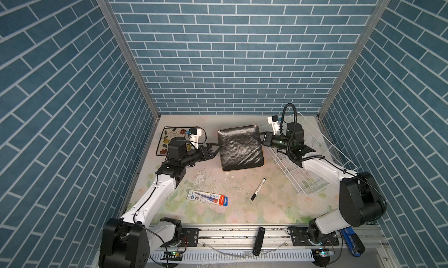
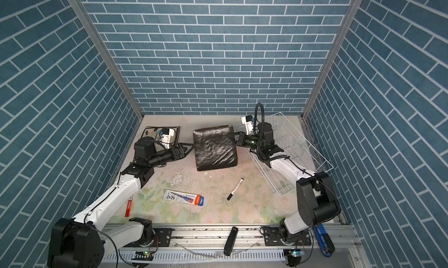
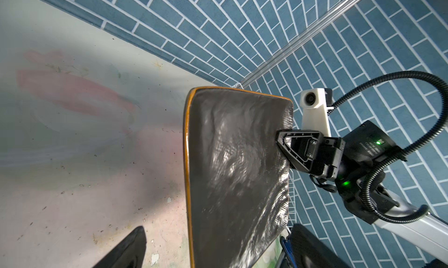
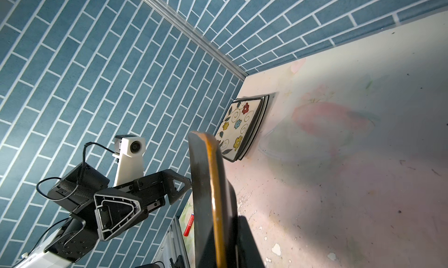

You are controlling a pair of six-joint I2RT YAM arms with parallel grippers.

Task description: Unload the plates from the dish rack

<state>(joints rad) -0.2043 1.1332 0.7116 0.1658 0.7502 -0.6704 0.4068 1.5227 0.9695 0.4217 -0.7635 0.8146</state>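
A glossy black plate (image 1: 240, 149) (image 2: 214, 148) with an orange rim hangs above the table's middle. My right gripper (image 1: 260, 136) (image 4: 218, 254) is shut on its right edge, which also shows in the left wrist view (image 3: 237, 169). My left gripper (image 1: 217, 149) (image 3: 218, 249) is open, its jaws wide on either side of the plate's left edge, with a gap on at least one side. A floral plate (image 1: 173, 138) (image 4: 238, 126) lies on another plate at the back left, partly hidden by the left arm. The white wire dish rack (image 1: 312, 182) (image 2: 281, 179) stands at the right, with no plates visible in it.
A black marker (image 1: 258, 189) and a blue-and-red pack (image 1: 207, 197) lie on the front half of the table. A red item (image 2: 128, 207) sits at the table's left edge. A black device (image 1: 258, 240) rests on the front rail. Blue brick walls enclose three sides.
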